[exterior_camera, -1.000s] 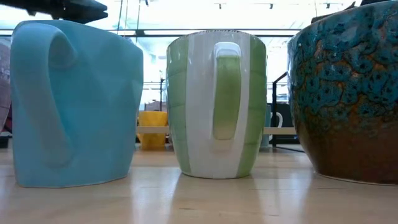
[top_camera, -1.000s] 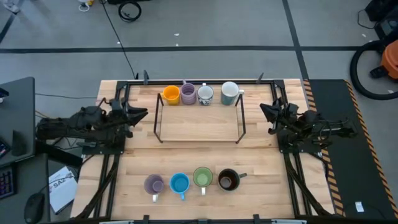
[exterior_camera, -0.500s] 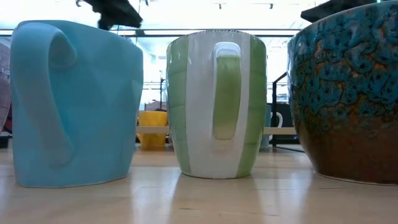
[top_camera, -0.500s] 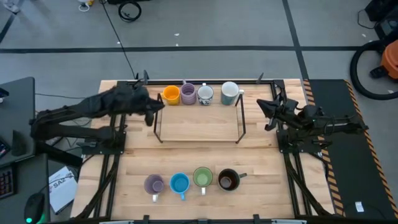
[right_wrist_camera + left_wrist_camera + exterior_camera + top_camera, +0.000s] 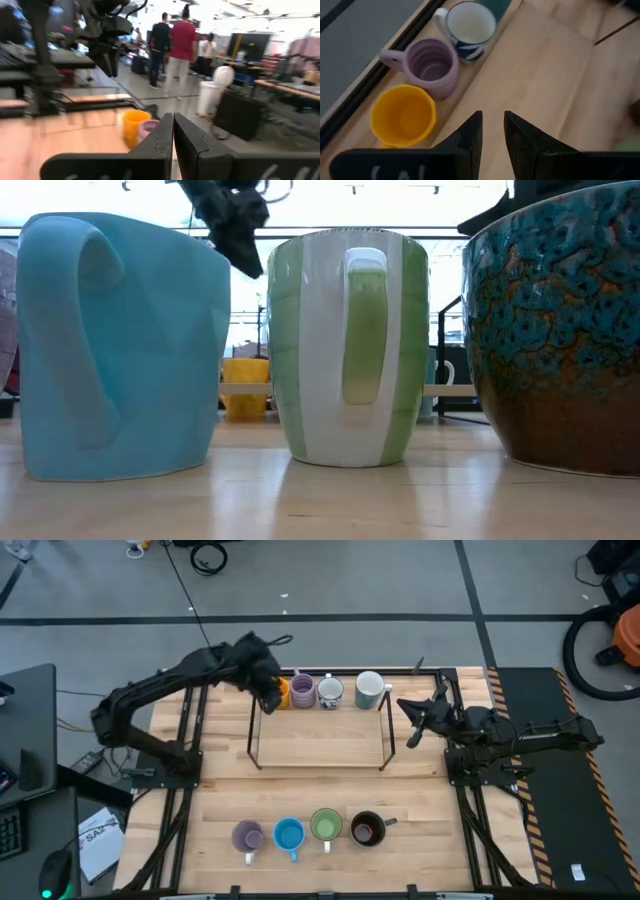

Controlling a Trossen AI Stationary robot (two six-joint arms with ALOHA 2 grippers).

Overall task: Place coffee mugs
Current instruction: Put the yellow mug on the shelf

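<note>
from above, the left claw point(image 5: 270, 690) hangs over the orange mug point(image 5: 281, 691) in the counter's point(image 5: 320, 765) far row; its wrist view alone shows fingers slightly apart, empty; the right claw point(image 5: 410, 720), fingers together, waits beside the rack point(image 5: 320, 730)

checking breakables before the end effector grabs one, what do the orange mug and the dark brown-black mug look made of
Orange mug: looks like glazed ceramic, with a smooth, evenly coloured, softly faceted wall. Dark brown-black mug: seemingly stoneware with a glossy mottled glaze, teal speckles over brown. Both are probably breakable, though looks alone can't confirm that.
</note>
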